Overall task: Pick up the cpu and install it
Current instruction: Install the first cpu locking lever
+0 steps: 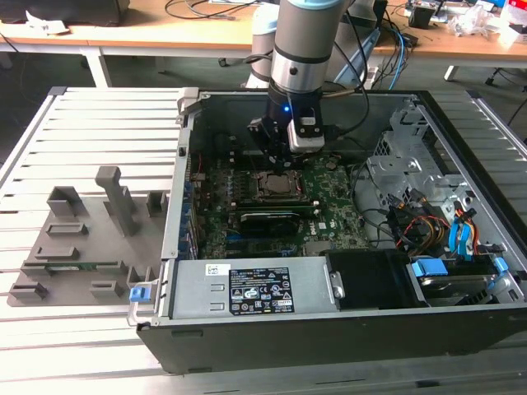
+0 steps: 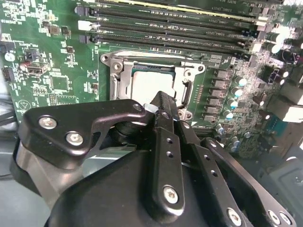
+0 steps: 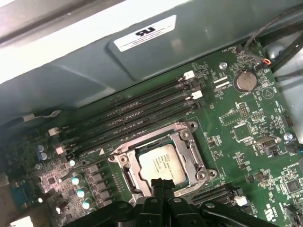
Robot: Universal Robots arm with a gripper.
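Observation:
The cpu (image 3: 161, 161), a pale silver square, lies flat inside the motherboard socket's metal frame (image 3: 191, 144) and shows in both wrist views (image 2: 152, 79). My gripper (image 3: 163, 183) is shut, its two black fingers pressed together with nothing between them. The tips hover just over one edge of the cpu (image 1: 272, 184); I cannot tell if they touch it. In the exterior view the gripper (image 1: 282, 156) hangs inside the open computer case, directly above the socket. The socket's frame (image 2: 113, 71) stands open around the chip.
Memory slots (image 3: 132, 118) run beside the socket. The case wall (image 1: 177, 189) is on the exterior view's left, a power supply (image 1: 247, 290) in front, a drive cage (image 1: 412, 156) and cables (image 1: 428, 222) on the right. A grey holder tray (image 1: 82, 239) lies outside the case.

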